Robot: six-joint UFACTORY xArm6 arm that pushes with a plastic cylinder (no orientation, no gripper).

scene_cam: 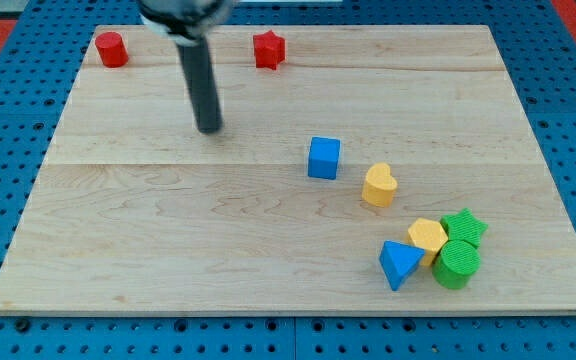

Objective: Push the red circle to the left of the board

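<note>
While rod stands near-upright, my tip (209, 129) is btwn red circle (112, 49) & red star (269, 50), touching neither.

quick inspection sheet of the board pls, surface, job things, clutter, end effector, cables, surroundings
surface: pale wooden board, flat, no marks seen
job's things: red circle sits in the board's top left corner, close to the left edge
clutter: red star at the top edge; blue cube and yellow heart near the middle; blue triangle, yellow hexagon, green star and green circle bunched at the bottom right
end effector: my tip moves over bare board, below and to the right of the red circle, touching no block
cables: nothing seen
surroundings: blue perforated base around the board
</note>
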